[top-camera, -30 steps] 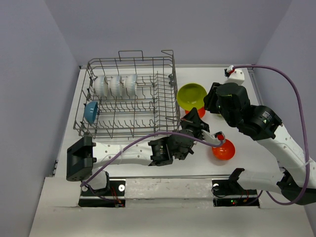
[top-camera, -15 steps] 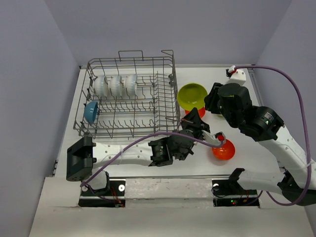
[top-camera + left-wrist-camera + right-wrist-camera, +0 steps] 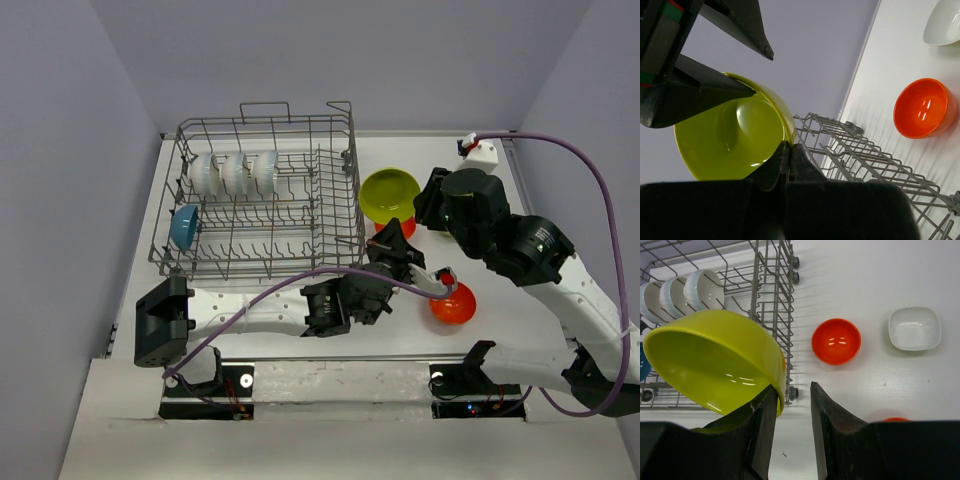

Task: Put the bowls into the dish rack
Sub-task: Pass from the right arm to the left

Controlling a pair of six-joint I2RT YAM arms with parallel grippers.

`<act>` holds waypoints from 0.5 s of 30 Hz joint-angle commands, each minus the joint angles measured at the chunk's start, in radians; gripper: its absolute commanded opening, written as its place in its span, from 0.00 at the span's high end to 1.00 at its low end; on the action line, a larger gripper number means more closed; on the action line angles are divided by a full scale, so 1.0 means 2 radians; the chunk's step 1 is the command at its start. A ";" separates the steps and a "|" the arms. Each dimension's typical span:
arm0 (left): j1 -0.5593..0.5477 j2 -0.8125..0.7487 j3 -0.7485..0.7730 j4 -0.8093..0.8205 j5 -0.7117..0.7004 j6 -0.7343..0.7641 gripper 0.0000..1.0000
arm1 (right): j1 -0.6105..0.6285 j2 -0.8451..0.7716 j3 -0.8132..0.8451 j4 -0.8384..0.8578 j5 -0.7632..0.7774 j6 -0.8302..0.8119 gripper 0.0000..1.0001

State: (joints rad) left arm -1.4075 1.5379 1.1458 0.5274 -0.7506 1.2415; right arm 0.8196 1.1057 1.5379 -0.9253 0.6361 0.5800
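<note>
Rack's near rows mostly free, far row taken

I see white bowls (image 3: 234,172) filling the dish rack (image 3: 262,200) far row; a blue bowl (image 3: 184,226) blocks the near row's left end.

The right gripper (image 3: 792,405) is part open at the rim of a yellow-green bowl (image 3: 715,360), which tilts out to its left. Beyond that bowl stands the dish rack (image 3: 765,295), three white bowls (image 3: 675,292) upright inside. Ahead of the fingertips sits an orange-red bowl (image 3: 836,341); further right, a white squarish bowl (image 3: 915,328).

White table (image 3: 500,330) has the grey dish rack (image 3: 262,200) sitting on its left half. Also directly on it: two orange bowls (image 3: 836,341) (image 3: 455,305) and a white bowl (image 3: 915,328).
</note>
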 commanded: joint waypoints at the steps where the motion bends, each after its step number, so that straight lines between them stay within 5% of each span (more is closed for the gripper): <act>1: -0.003 -0.009 0.025 0.037 -0.020 0.011 1.00 | 0.001 -0.011 -0.003 0.017 0.016 -0.002 0.62; 5: -0.004 -0.008 0.026 0.038 -0.020 0.012 1.00 | 0.001 -0.010 -0.006 0.021 0.017 -0.005 0.64; 15: -0.008 -0.004 0.031 0.038 -0.023 0.018 1.00 | 0.001 -0.014 -0.013 0.033 0.020 -0.010 0.96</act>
State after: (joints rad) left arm -1.4143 1.5482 1.1469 0.5278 -0.7551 1.2545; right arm 0.8227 1.1046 1.5208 -0.9035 0.6247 0.5678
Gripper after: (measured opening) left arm 0.036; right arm 0.083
